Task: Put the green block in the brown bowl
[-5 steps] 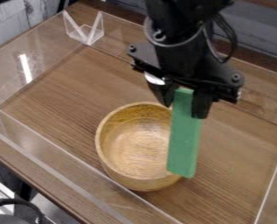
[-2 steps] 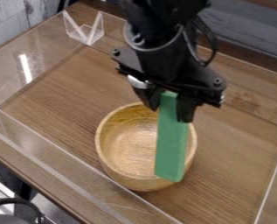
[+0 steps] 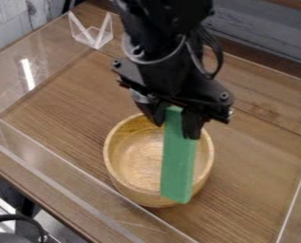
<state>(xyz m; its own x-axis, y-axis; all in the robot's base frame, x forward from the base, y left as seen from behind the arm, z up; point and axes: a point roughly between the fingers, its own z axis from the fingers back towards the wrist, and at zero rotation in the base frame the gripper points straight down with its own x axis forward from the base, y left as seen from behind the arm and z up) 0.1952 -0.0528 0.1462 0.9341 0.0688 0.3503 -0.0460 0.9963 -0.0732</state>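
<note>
The green block (image 3: 178, 161) is a long flat bright green bar hanging almost upright, its top end pinched in my gripper (image 3: 175, 107), which is shut on it. Its lower end reaches down over the near right part of the brown bowl (image 3: 130, 157), a round light wooden bowl with thick walls standing on the wooden tabletop. Whether the bar's lower tip touches the bowl I cannot tell. My black arm and wrist fill the upper middle of the view and hide the far rim of the bowl.
Clear acrylic walls (image 3: 39, 152) fence the wooden table (image 3: 64, 104) on the left and near sides. A small clear stand (image 3: 89, 30) sits at the back left. Bare wood surrounds the bowl.
My gripper, holding the green block, has shifted left in the view, carrying the bar from the bowl's right rim to more over its inside.
</note>
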